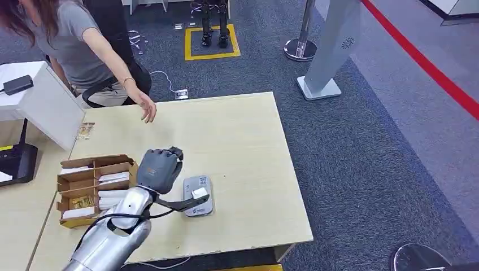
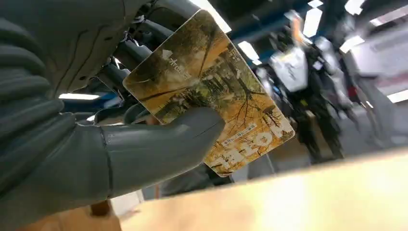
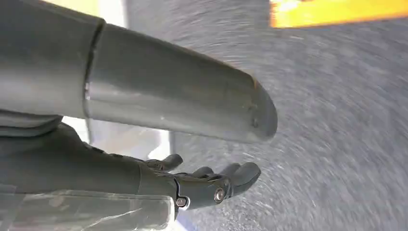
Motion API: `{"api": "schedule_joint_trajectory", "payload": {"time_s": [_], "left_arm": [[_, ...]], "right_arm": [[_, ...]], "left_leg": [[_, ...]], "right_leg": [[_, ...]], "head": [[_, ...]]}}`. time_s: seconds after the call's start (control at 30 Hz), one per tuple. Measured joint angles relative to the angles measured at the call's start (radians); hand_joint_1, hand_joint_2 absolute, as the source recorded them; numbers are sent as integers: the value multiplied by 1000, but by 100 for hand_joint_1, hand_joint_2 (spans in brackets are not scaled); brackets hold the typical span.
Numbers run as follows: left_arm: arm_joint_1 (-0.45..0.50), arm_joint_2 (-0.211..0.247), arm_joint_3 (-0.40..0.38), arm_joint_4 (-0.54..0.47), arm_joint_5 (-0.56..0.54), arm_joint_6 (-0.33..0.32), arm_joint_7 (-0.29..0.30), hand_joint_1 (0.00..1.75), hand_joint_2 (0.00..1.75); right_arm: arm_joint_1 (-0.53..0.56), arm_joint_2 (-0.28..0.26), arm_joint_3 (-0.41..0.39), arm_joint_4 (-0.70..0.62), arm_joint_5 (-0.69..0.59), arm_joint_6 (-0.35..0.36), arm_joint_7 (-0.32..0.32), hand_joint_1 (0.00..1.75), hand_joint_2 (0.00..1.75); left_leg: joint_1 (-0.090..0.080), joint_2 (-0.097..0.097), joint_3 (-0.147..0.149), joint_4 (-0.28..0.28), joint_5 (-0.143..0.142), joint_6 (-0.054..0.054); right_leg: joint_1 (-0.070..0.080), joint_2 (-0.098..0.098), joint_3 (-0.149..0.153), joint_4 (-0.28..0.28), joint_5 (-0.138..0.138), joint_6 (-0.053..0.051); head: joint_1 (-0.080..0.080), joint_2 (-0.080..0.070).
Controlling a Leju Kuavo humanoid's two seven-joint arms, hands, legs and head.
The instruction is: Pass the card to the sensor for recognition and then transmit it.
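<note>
My left hand (image 1: 160, 168) hovers over the wooden table (image 1: 243, 141), just left of the grey card sensor (image 1: 198, 195). In the left wrist view the hand (image 2: 96, 139) pinches a yellow-brown card (image 2: 211, 91) printed with an autumn tree scene, the thumb (image 2: 163, 144) pressed across its face. The card itself is hidden behind the hand in the head view. My right hand (image 3: 159, 139) hangs over grey carpet with its thumb and fingers apart and nothing in it.
A cardboard divider box (image 1: 93, 189) holding several cards sits left of my hand. A person (image 1: 79, 45) at the table's far side reaches a hand (image 1: 148, 110) over the tabletop. A white stand (image 1: 42, 104) and a black base (image 1: 17, 164) stand on the left.
</note>
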Motion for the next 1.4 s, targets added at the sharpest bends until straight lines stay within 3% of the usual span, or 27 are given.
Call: {"api": "schedule_joint_trajectory", "payload": {"time_s": [0.13,0.23,0.3,0.37,0.47,0.5,0.63,0.7,0.8,0.93,1.4], "left_arm": [[122,52,130,-207,51,125,-27,175,175],[219,75,231,-333,208,207,-103,175,175],[268,77,291,-396,339,224,-166,175,175],[308,77,346,-441,460,224,-216,175,175],[343,77,406,-483,524,220,-250,175,175],[353,75,426,-492,590,205,-272,175,175],[375,62,528,-496,902,69,-363,175,175],[375,58,577,-490,963,27,-389,175,175],[348,56,635,-444,978,1,-397,175,175],[272,61,683,-354,919,2,-398,175,175],[170,62,694,-242,875,2,-397,175,175]], "right_arm": [[-1,-3,-87,-6,-99,-14,-3,0,0],[-1,-3,-148,-7,-160,23,-38,0,0],[-1,-2,-175,-7,-164,15,-62,0,0],[-2,-2,-184,-7,-163,5,-86,0,0],[-2,-2,-197,-7,-160,3,-98,0,0],[-2,0,-198,-6,-150,3,-103,0,0],[-2,4,-198,-6,-115,7,-112,0,0],[-2,6,-196,-5,-102,17,-113,0,0],[-3,8,-177,-4,-59,28,-114,0,0],[-5,8,-150,-2,-32,46,-111,0,0],[-8,12,-109,3,1,47,-105,0,0]], "left_leg": [[0,0,-1,0,0,0],[0,1,-1,-1,-1,0],[0,0,-1,-1,-1,0],[0,0,-1,-1,-1,0],[0,0,-1,0,0,0],[0,0,-1,0,0,0],[0,0,-1,0,0,0],[0,0,-1,0,0,0],[0,0,-1,0,0,0],[0,-1,-1,0,0,0],[0,-1,-1,0,0,0]], "right_leg": [[0,0,-1,0,-1,0],[0,1,-2,0,-1,0],[0,0,-2,0,-1,0],[0,0,-2,0,-1,0],[0,-1,-1,0,-1,0],[0,-1,-1,0,-1,0],[0,0,-1,0,0,0],[0,-1,-1,0,0,0],[0,-1,-1,0,0,0],[0,-1,-1,0,0,0],[0,0,-2,0,0,0]], "head": [[0,0],[0,0],[0,0],[0,0],[0,0],[0,0],[0,0],[0,0],[0,0],[0,0],[0,0]]}}
